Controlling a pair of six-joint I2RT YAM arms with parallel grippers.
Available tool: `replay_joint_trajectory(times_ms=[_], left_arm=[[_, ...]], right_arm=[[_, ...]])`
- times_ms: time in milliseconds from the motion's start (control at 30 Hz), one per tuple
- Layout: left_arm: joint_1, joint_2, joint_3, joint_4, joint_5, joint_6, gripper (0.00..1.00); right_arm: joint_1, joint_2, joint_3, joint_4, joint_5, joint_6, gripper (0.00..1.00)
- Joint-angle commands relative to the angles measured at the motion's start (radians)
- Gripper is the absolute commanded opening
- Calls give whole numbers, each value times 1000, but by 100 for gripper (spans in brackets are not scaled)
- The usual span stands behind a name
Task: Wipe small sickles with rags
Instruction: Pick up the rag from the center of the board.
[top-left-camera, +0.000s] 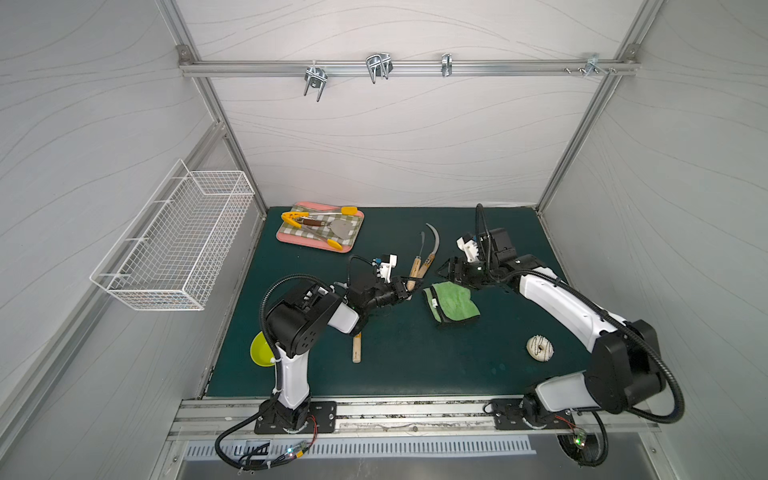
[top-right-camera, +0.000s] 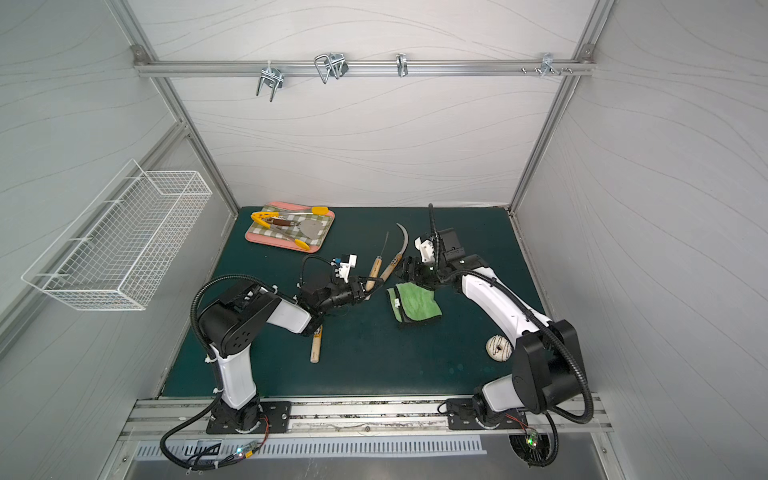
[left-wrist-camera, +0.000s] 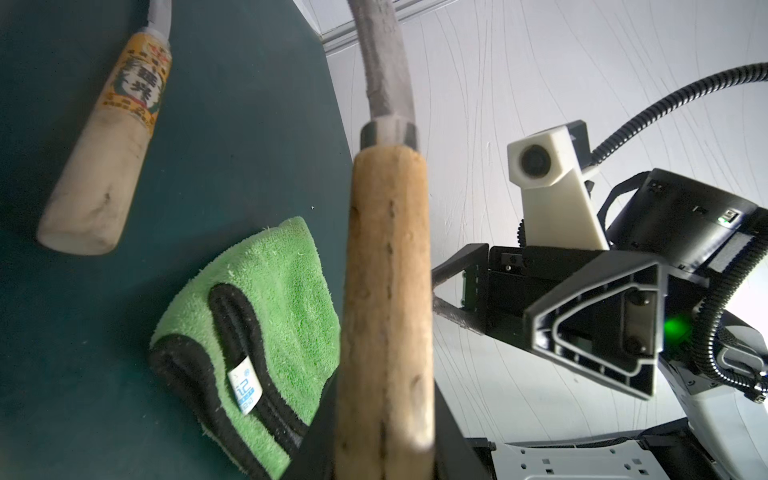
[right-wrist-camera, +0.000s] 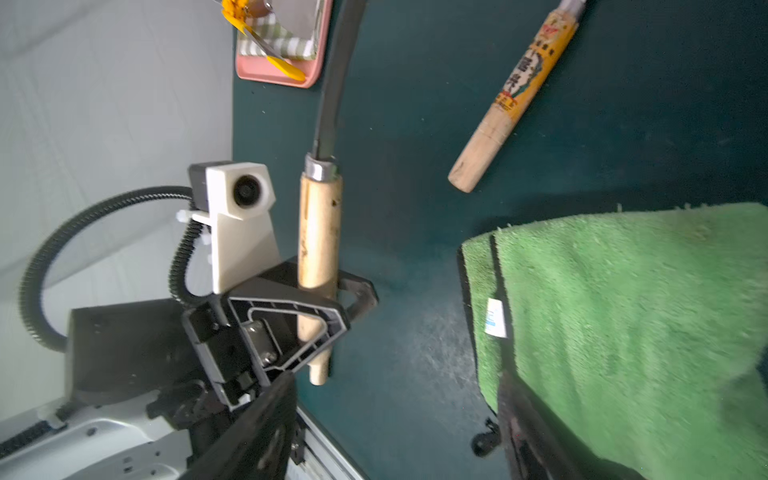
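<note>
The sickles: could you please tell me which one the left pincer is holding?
The middle sickle, its handle end clamped in the left pincer. The neighbouring sickle lies free beside it, and the third sickle lies apart, partly under the left arm.

tops overhead, downward; wrists close, sharing rag (left-wrist-camera: 282, 291)

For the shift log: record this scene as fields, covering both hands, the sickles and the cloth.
left hand: shut on the plain wooden handle of a grey-bladed sickle
right hand: open, over the far edge of the folded green microfibre cloth
cloth: lying on the dark green mat, not gripped
second sickle: orange-labelled wooden handle, on the mat beside the held one
third sickle: handle showing on the mat under the left arm
</note>
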Motion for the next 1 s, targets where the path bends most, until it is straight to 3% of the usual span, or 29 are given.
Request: replay_joint_trajectory(times_ms=[0,200,700,867,967], left_arm=[[5,9,-12,122,6,-13,0],[5,-26,-36,122,8,-8,0],[21,-76,-117,122,-1,10,0],[31,-85,-135,122,0,13,0],[37,-89,-148,123,1,14,0]], right_arm=[[0,4,38,-178,147,-131,78],[-3,154,79,-243,257,-203,81],[78,470,161,-264,347,-214,84],[102,537,187,-292,404,-209,80],[111,561,194,-294,408,-201,69]])
